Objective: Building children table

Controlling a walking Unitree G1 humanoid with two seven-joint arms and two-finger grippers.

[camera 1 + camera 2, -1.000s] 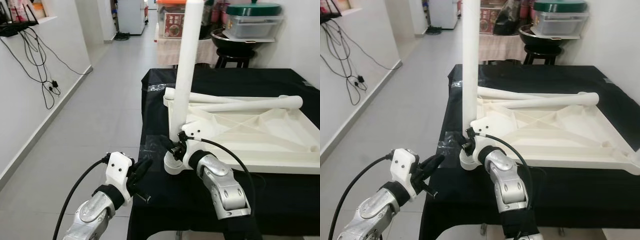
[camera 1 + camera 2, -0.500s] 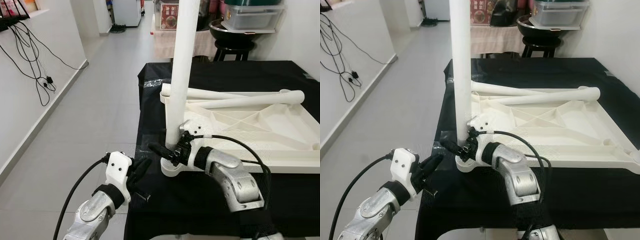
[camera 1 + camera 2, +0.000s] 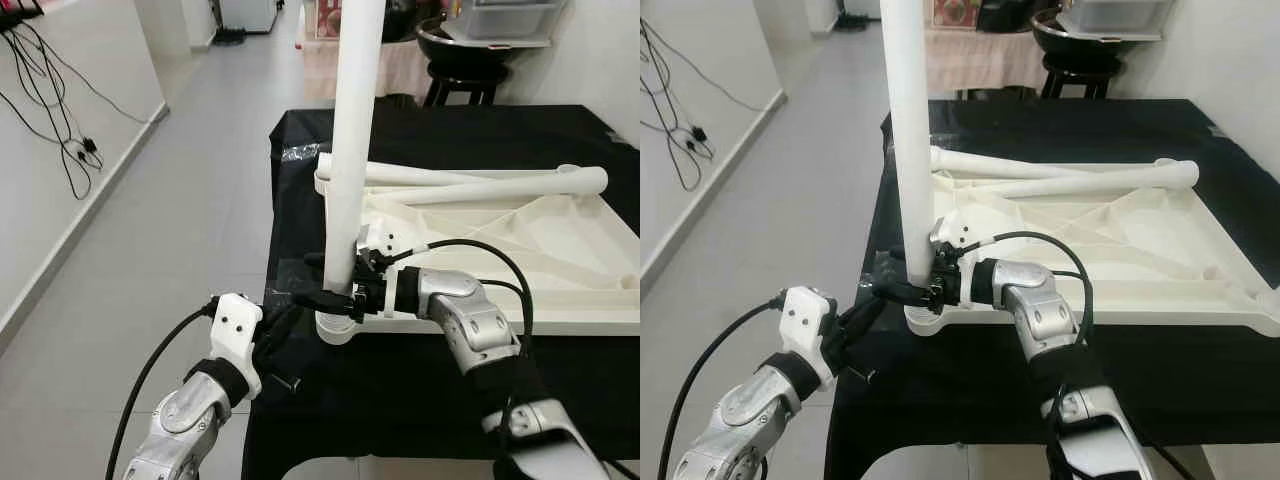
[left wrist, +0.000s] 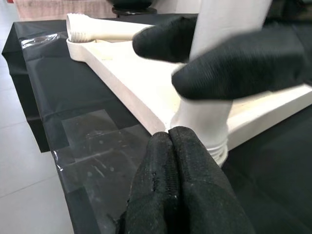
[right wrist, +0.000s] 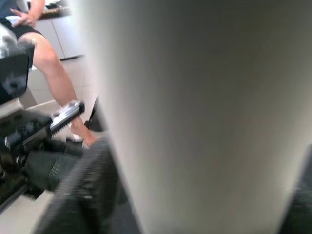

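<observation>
— Left eye view first: what is that left gripper [image 3: 283, 340] doing down by the edge of the black table [image 3: 420, 390]?

— It is hanging just off the near left corner with its two fingers pressed together on nothing. From its own wrist camera the fingers [image 4: 175, 185] are pointing at the foot of the upright leg [image 3: 350, 170], close to it but not touching. My guess is it is waiting there as a backstop in case the leg tips.

— And the leg itself?

— It is standing nearly straight up in the round socket [image 3: 338, 328] at the near left corner of the upturned tabletop [image 3: 500, 250]. That is why the tabletop is lying ribs-up: the sockets are facing the ceiling so the legs can be set in from above.

— Moving right, what is the other arm up to?

— The right gripper [image 3: 322, 279] is reaching across from the right with its fingers sitting either side of the leg low down, just above the socket, gripping it. Holding it that low is letting it turn or steady the leg where the thread is biting, I would say.

— How does the piece look?

— White plastic all over. The underside is showing diagonal ribs and a raised rim, and two loose legs [image 3: 470, 185] are lying across the far end, one with a threaded tip.
</observation>
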